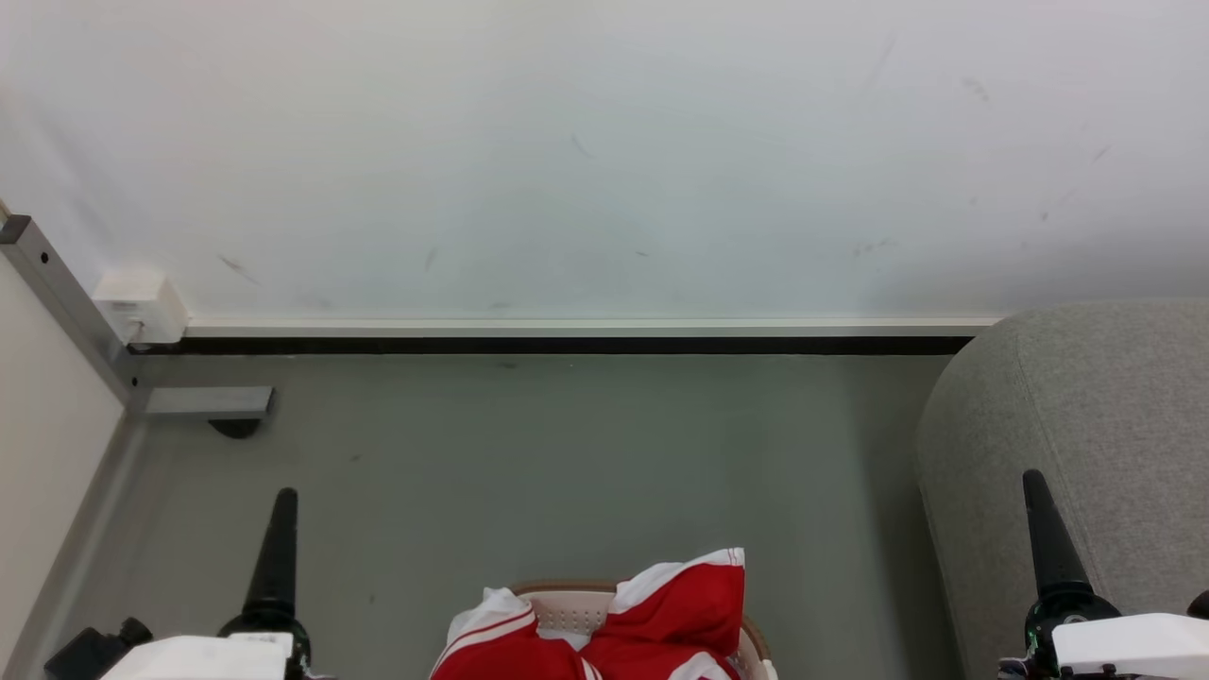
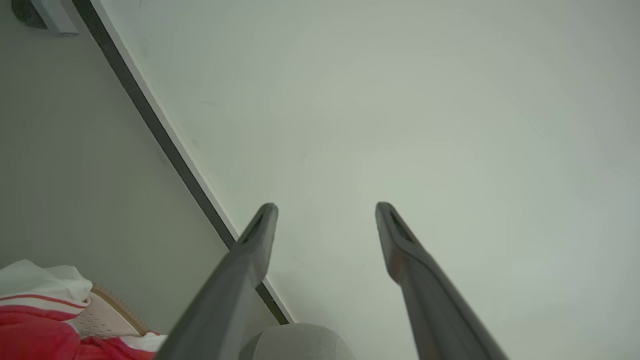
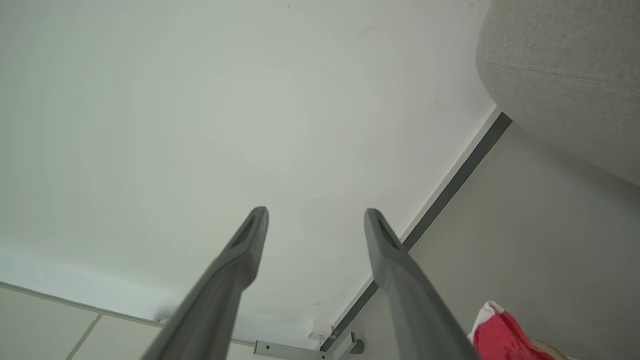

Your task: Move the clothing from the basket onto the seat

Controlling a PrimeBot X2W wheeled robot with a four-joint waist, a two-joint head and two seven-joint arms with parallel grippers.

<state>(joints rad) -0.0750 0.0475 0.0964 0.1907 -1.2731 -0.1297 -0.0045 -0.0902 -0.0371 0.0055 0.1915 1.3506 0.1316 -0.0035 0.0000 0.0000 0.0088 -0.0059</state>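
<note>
Grey-green floor (image 1: 567,453), scuffed, cream basket (image 1: 571,616) standing at its near edge, grey couch (image 1: 1086,425) along its right edge, metal foot (image 1: 208,403) in its far left corner.

The head view's bottom edge cuts off the cream-white perforated basket (image 1: 574,614) and red-and-white clothing (image 1: 680,604); its right edge, the light-grey fabric couch (image 1: 1086,406).

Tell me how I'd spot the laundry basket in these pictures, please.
Start at the big grey couch on the right of the head view, then look left across the grey floor to the bottom edge. There sits the basket: cream plastic with small holes and a brown rim, heaped with red and white clothing.
</note>
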